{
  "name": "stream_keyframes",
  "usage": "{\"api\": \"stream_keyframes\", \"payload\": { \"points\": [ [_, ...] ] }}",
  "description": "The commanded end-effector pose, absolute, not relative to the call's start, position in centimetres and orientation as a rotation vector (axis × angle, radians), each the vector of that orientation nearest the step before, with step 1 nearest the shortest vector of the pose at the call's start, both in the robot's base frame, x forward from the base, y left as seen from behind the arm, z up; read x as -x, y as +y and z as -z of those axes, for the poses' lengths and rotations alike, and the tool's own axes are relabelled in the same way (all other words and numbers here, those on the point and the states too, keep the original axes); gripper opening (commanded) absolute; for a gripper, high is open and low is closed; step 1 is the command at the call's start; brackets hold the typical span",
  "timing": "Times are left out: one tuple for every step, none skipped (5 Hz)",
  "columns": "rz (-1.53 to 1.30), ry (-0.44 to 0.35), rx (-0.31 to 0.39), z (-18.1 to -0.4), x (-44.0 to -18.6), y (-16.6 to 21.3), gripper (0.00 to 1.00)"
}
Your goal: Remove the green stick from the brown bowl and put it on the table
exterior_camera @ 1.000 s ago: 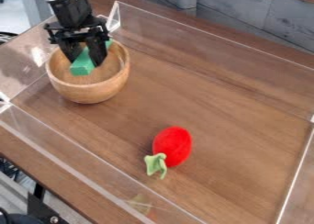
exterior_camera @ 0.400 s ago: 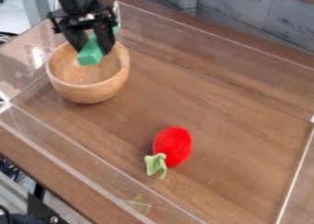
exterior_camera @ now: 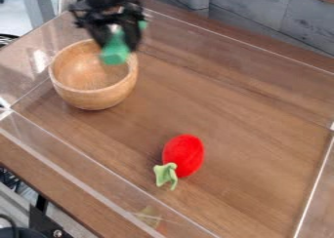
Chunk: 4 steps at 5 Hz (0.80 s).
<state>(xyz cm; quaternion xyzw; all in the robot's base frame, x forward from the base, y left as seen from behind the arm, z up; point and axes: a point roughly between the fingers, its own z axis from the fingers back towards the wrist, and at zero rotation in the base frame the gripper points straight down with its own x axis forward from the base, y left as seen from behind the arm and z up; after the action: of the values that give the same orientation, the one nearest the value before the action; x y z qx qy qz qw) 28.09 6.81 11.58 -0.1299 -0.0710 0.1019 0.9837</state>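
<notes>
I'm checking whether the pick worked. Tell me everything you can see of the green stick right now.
The green stick is a short, bright green, smooth block, plastic-looking. It is held slanting, its near end toward the camera, clamped around its middle between the fingers of the black gripper. It is lifted clear of the brown bowl, above the bowl's far right rim, touching neither the bowl nor the table. Only the gripper touches it. Its middle is hidden by the fingers.

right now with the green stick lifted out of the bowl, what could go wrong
The green stick is held in the gripper just above the brown bowl's far rim; if it slips, it may fall back in. Set down carelessly, it could roll toward the red strawberry or the clear wall.
</notes>
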Motion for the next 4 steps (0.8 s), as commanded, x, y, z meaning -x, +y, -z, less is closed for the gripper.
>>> {"api": "stream_keyframes", "payload": {
  "points": [
    [-0.19,-0.178,0.209,-11.6,-27.9,4.2,0.0],
    [-0.097,-0.157,0.183,-10.2,-27.7,4.2,0.0],
    [-0.021,-0.144,0.16,-9.4,-27.8,4.8,0.0],
    [0.035,-0.129,0.143,-8.7,-27.8,5.3,0.0]
  ]
}}
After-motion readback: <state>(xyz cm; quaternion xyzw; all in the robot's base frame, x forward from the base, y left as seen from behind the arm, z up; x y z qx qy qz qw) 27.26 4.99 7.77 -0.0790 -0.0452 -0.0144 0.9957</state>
